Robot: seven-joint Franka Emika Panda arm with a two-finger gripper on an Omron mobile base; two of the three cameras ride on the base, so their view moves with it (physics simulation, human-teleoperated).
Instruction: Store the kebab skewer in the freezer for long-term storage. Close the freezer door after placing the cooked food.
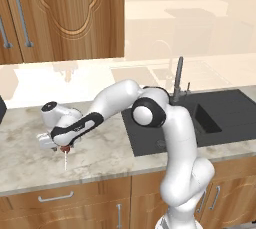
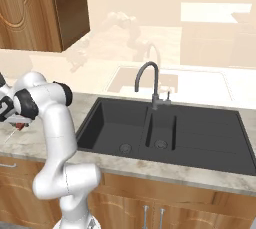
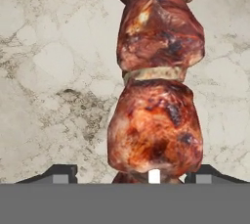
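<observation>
The kebab skewer point(image 1: 64, 152) lies on the marble counter point(image 1: 30, 158), its reddish-brown meat chunks under my hand and its thin pale stick pointing toward the counter's front edge. My gripper point(image 1: 62, 145) is lowered right over the meat end. In the hand view the meat chunks point(image 3: 155, 135) fill the space between the fingertips of the gripper point(image 3: 134, 175). The right tip sits beside the meat and the left tip stands apart from it, so the jaws are open around the skewer. The skewer point(image 2: 18, 125) also peeks out beside the arm in the right base view. The freezer and its door are out of view.
A black double sink point(image 1: 200, 118) with a dark faucet point(image 1: 178, 80) is set into the counter to the right of the arm. Wooden wall cabinets point(image 1: 65, 13) hang above the counter. Drawers and doors point(image 1: 55, 198) run below its front edge.
</observation>
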